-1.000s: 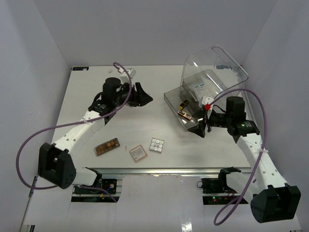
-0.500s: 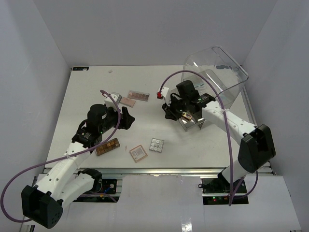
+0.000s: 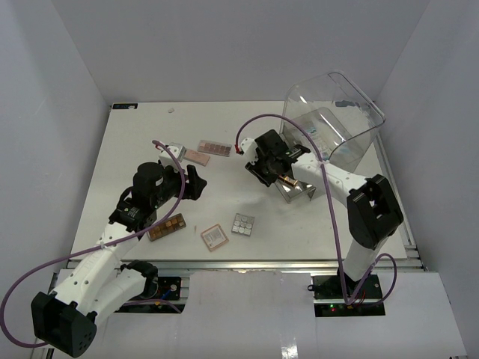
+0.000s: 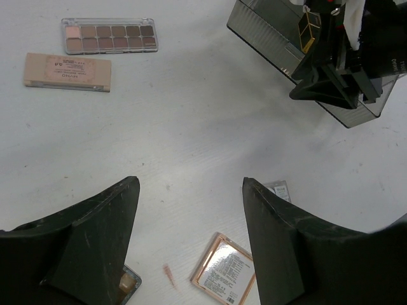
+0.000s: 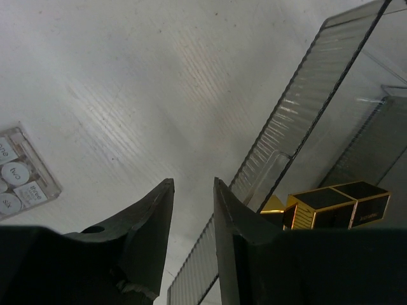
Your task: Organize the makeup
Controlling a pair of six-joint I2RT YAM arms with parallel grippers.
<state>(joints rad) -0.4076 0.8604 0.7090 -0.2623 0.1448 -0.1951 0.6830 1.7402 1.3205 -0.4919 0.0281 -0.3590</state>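
My left gripper is open and empty, above bare table left of centre. In the left wrist view it has the pinkish square compact and the brown pan palette's corner just below it. The brown palette, compact and silvery grid palette lie near the front edge. A pink pan palette and a beige flat box lie further back. My right gripper is narrowly open and empty at the left edge of the box's grey tray. A dark-gold piece stands in the tray.
The large clear domed-lid box stands open at the back right, and a white-blue packet shows through it. The tray's ribbed rim runs just right of my right fingers. The grid palette lies to their left.
My left arm has drawn back from the far middle toward the near left. My right arm has swung left from the tray's right side to its left edge.
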